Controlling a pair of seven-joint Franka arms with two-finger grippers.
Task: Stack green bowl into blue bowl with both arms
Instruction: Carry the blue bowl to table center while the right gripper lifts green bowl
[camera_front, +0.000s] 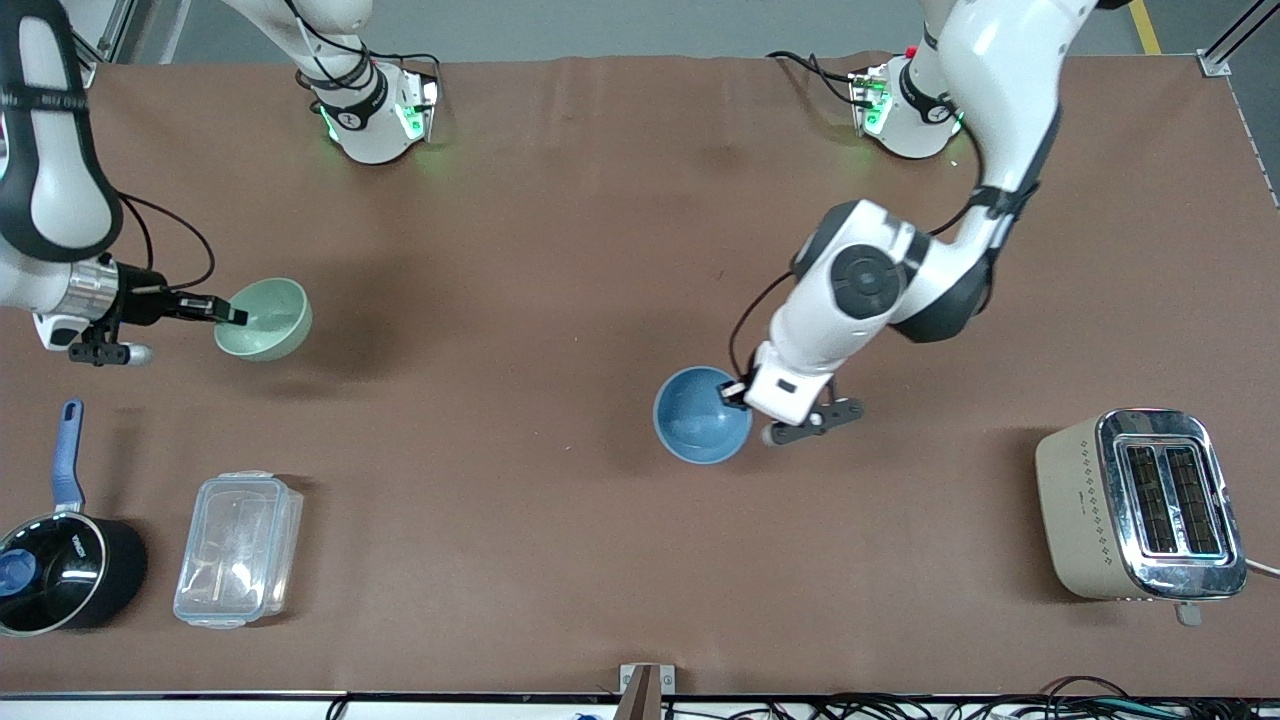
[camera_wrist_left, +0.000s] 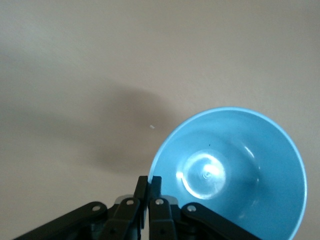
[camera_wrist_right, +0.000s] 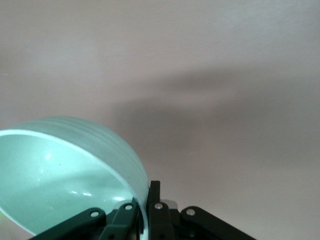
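Note:
The pale mint-green bowl (camera_front: 265, 319) hangs tilted above the table toward the right arm's end, its shadow below it. My right gripper (camera_front: 236, 316) is shut on its rim; in the right wrist view the rim (camera_wrist_right: 142, 200) sits between the two fingers. The blue bowl (camera_front: 700, 414) is near the table's middle. My left gripper (camera_front: 738, 392) is shut on its rim; in the left wrist view the bowl (camera_wrist_left: 235, 170) shows its lighter inside, with the rim pinched between the fingertips (camera_wrist_left: 156, 182). The blue bowl hangs clear of the table.
A black saucepan with a blue handle (camera_front: 62, 560) and a clear plastic container (camera_front: 238, 549) stand near the front edge at the right arm's end. A beige toaster (camera_front: 1140, 503) stands at the left arm's end.

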